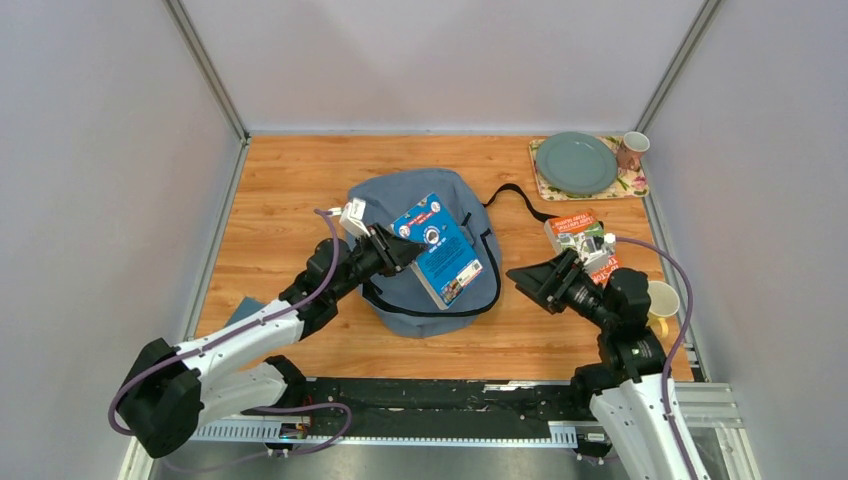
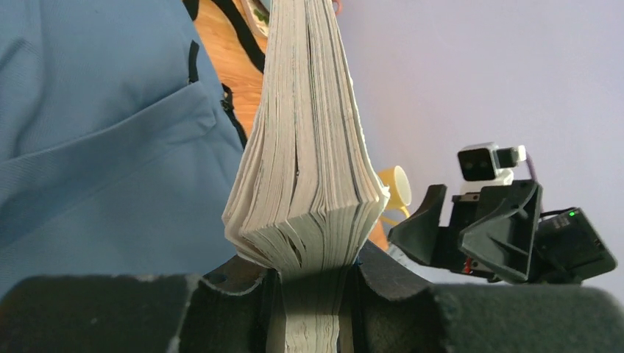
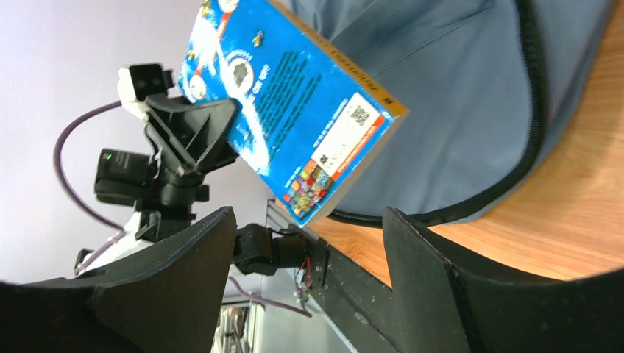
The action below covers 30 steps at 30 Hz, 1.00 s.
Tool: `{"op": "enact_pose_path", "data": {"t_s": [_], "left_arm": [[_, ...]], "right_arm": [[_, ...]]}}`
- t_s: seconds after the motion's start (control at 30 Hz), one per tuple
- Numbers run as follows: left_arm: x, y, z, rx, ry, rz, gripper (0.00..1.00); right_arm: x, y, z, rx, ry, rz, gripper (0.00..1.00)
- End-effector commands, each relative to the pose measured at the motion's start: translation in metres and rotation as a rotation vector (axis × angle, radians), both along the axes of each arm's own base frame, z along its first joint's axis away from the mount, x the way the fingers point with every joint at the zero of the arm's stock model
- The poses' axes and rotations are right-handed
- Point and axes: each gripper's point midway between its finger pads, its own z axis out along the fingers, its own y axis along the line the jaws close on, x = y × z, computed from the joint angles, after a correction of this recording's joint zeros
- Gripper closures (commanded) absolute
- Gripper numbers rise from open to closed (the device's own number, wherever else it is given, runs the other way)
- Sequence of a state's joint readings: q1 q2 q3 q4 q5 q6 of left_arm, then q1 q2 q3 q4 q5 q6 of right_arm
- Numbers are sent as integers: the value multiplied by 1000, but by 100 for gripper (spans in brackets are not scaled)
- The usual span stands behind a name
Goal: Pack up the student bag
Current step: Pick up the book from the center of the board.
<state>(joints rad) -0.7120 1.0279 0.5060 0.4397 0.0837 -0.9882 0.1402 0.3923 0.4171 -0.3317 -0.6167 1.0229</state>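
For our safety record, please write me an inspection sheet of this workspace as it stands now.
Surface: wooden table, no spill seen.
Job's things: student bag lies at the centre; blue book is held above it.
Clutter: orange book, yellow mug, green plate on floral mat, pink cup, all on the right side.
Claws: left claw shut on the blue book; right claw open and empty.
Cables: a purple cable loops along each arm.
Surroundings: pale walls, metal frame.

Grey-blue student bag [image 1: 385, 205], blue book [image 1: 440, 250], green plate [image 1: 577, 163].
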Motion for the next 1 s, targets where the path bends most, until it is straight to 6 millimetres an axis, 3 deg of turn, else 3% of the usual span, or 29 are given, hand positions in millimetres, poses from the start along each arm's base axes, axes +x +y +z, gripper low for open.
{"op": "enact_pose_path", "data": {"t_s": [0.0, 0.2, 0.3, 0.33, 0.5, 0.73, 0.97], "left_arm": [[-3, -6, 80, -305, -108, -26, 100], [-11, -2, 95, -434, -113, -53, 100], [-12, 3, 95, -470, -98, -36, 100], [-13, 3, 94, -471, -94, -38, 100], [-16, 4, 93, -490, -89, -48, 100], [-20, -1, 99, -552, -83, -99, 100], [-23, -9, 97, -598, -51, -156, 100]], "right_arm": [[7, 15, 19, 47, -38, 18, 24], [9, 50, 0, 8, 36, 81, 24], [7, 65, 3, 59, 16, 106, 24], [6, 70, 18, 99, -38, 121, 24], [8, 75, 34, 163, -79, 115, 24], [13, 84, 34, 208, -49, 130, 24], [16, 91, 60, 271, -125, 158, 37]]}}
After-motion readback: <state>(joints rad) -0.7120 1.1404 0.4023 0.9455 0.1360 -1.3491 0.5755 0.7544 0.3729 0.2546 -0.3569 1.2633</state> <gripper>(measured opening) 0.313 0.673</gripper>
